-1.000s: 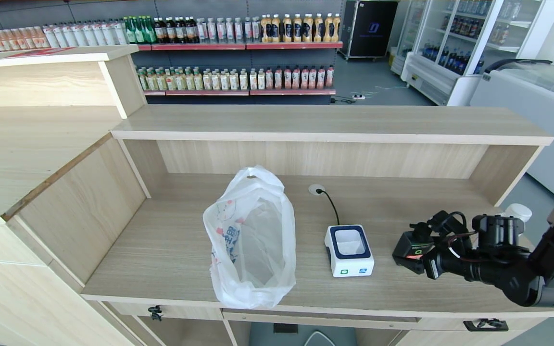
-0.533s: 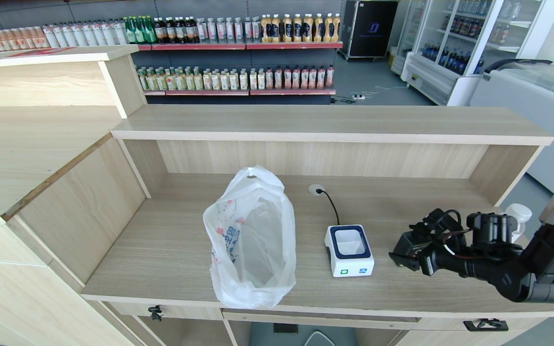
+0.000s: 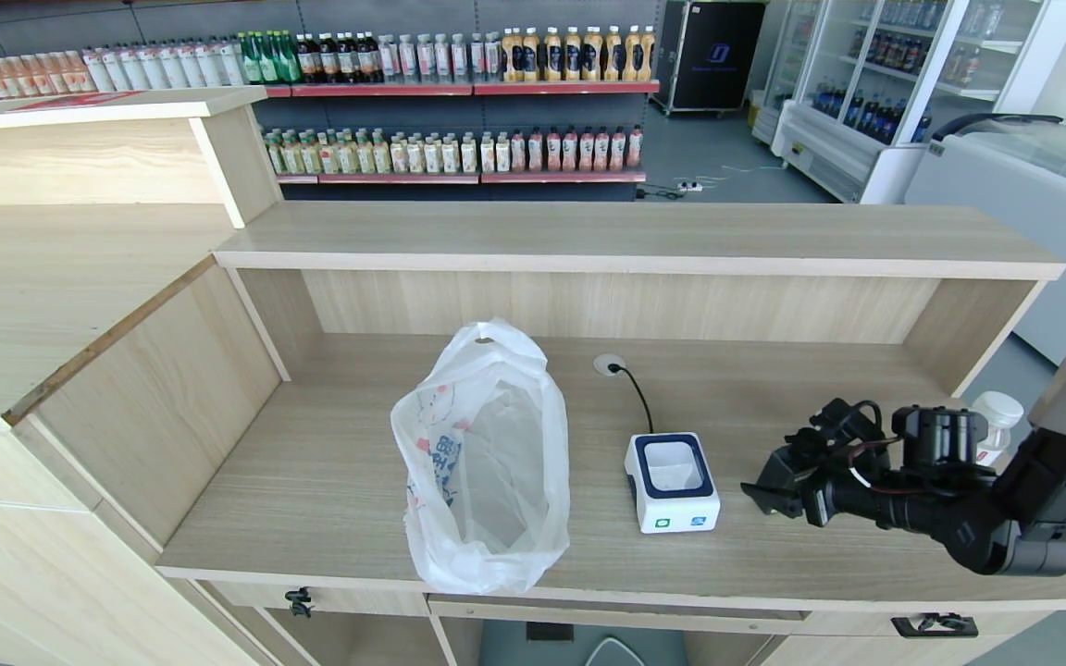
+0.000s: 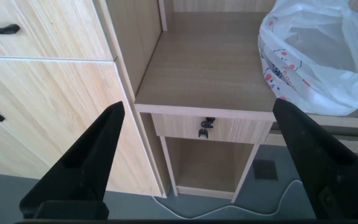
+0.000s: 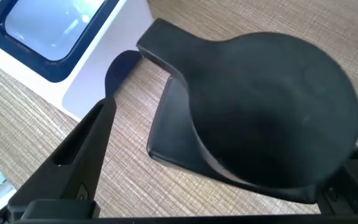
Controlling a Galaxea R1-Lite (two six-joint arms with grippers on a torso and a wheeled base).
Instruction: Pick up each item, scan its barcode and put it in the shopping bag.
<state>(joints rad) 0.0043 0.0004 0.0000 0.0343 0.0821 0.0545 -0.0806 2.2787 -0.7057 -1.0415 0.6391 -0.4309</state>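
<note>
Wooden counter (image 3: 329, 462) faces drink shelves (image 3: 459, 88); right gripper (image 3: 769, 484) open near black item (image 5: 266, 112); left gripper (image 4: 197, 107) spread.

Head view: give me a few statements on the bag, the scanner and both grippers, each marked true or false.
1. The shopping bag stands open on the counter, on the robot's left of the barcode scanner. True.
2. The barcode scanner lies inside the shopping bag. False: it sits on the counter beside the bag, apart from it.
3. The right gripper is open near a black item close to the barcode scanner. True.
4. The left gripper is clamped on the shopping bag's rim. False: its fingers are spread with nothing between them, away from the bag.
</note>
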